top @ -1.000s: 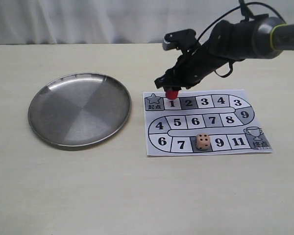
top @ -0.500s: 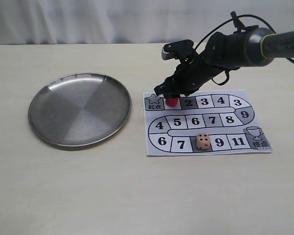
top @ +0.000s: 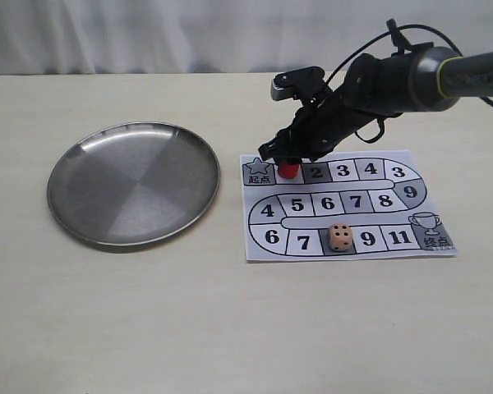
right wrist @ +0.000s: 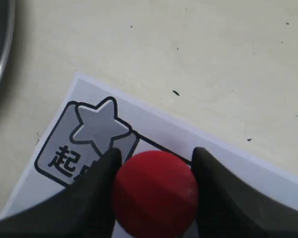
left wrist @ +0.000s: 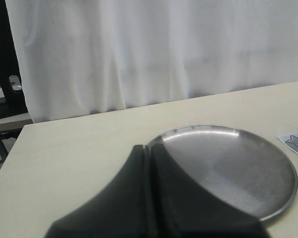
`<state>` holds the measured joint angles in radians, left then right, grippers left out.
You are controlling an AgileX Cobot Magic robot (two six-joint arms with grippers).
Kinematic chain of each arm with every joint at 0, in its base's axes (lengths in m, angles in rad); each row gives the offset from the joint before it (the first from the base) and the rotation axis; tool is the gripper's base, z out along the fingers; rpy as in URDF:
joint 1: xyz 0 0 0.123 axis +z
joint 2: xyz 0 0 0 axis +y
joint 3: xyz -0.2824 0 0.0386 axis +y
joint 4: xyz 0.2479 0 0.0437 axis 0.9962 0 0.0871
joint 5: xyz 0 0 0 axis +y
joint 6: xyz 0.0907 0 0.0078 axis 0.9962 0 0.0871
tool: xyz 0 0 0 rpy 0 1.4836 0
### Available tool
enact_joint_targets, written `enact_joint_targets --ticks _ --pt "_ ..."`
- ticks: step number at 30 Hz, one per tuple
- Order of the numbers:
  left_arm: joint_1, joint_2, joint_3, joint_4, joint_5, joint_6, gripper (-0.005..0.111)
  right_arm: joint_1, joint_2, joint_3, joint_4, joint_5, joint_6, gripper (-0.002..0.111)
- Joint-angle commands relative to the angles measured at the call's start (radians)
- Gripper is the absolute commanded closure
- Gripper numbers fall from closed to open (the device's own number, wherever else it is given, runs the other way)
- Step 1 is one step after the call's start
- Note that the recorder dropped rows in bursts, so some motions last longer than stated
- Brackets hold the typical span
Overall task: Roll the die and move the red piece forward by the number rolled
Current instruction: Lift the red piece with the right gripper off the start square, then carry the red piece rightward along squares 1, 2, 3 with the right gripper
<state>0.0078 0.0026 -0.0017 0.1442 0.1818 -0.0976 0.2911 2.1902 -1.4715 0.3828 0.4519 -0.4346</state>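
Note:
The red piece [top: 288,170] stands on square 1 of the paper game board [top: 392,220], right beside the star start square. My right gripper [top: 287,158] reaches down over it from the right. In the right wrist view its two dark fingers press both sides of the red piece [right wrist: 155,193], so the right gripper [right wrist: 155,154] is shut on it. The beige die [top: 339,237] rests on the board's bottom row between squares 7 and 9, several black pips facing up. My left gripper [left wrist: 150,149] is shut and empty, and it does not show in the exterior view.
A round steel plate [top: 133,182] lies left of the board, with its rim close to the board's left edge; the plate [left wrist: 238,163] is also seen from the left wrist. A white curtain hangs behind the pale table.
My right gripper came down with the red piece, which went from just above the board to covering square 1. Over the last half second nothing moved.

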Motion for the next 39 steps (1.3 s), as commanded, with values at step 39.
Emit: enact_joint_targets --ticks 39 --pt "-0.009 -0.003 0.002 0.000 -0.008 -0.001 0.107 -0.091 -0.025 0.070 -0.007 0.030 0.006 0.104"
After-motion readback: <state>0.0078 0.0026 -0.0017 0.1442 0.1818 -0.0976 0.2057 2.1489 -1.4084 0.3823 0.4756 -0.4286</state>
